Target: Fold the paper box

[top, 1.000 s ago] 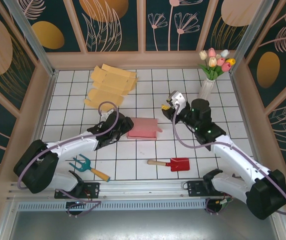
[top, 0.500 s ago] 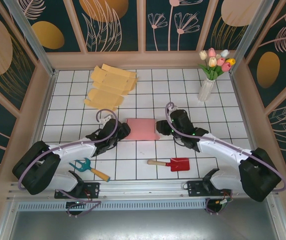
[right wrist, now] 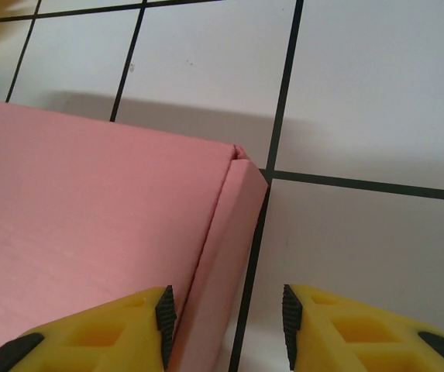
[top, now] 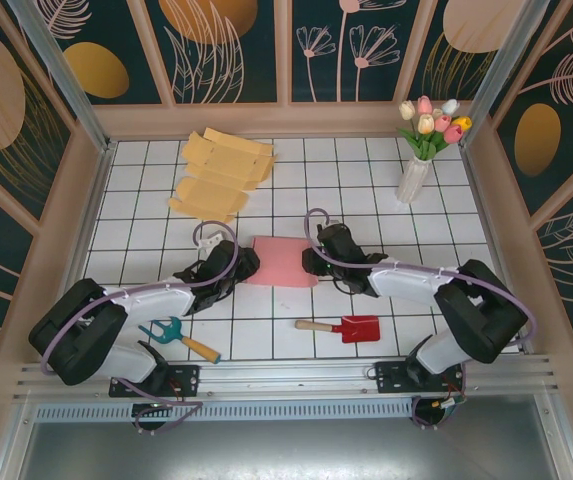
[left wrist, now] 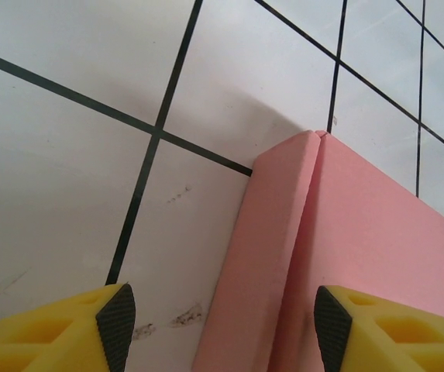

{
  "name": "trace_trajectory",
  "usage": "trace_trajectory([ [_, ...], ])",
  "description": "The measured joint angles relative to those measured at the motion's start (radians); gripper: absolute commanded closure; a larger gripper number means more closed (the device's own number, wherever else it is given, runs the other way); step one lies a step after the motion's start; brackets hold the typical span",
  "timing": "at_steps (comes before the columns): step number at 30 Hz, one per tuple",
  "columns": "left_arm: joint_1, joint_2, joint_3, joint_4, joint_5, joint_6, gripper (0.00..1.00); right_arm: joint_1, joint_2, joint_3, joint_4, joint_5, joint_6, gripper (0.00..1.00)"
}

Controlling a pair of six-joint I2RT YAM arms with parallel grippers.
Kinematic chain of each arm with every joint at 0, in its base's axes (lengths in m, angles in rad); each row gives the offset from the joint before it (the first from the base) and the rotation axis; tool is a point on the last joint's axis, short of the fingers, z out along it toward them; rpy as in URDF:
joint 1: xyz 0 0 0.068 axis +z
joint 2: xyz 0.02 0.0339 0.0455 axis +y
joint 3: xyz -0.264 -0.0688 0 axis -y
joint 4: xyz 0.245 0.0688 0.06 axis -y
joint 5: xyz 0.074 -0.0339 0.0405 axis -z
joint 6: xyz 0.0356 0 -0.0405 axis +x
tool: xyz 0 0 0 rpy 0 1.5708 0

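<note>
At centre of table (top: pixel 146 200): pink paper box (top: pixel 284 261) lying flat, between left gripper (top: pixel 242 262) and right gripper (top: pixel 313 262). Both pincers apart, each straddling side flap, clamping nothing. Likely step: raising side walls. Next: close on flaps, fold evenly. Far right: vase (top: pixel 413 178) holding tulips (top: pixel 432 122).

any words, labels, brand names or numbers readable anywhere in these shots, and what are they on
None: no text, label, brand or number can be read.
pink paper box: plain faces, nothing printed.
yellow cardboard sheets: blank.
red trowel, blue hand rake, vase: no label seen; too small to rule out fine print.
wall panels: drawn leaves and flowers, no letters.
</note>
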Motion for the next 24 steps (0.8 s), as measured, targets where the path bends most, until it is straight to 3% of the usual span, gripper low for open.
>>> trace_trajectory([
  [24, 0.0, 0.123, 0.043, 0.078, -0.057, 0.075, 0.33, 0.019, -0.012, -0.094, 0.177, 0.002, 0.003, 0.55],
])
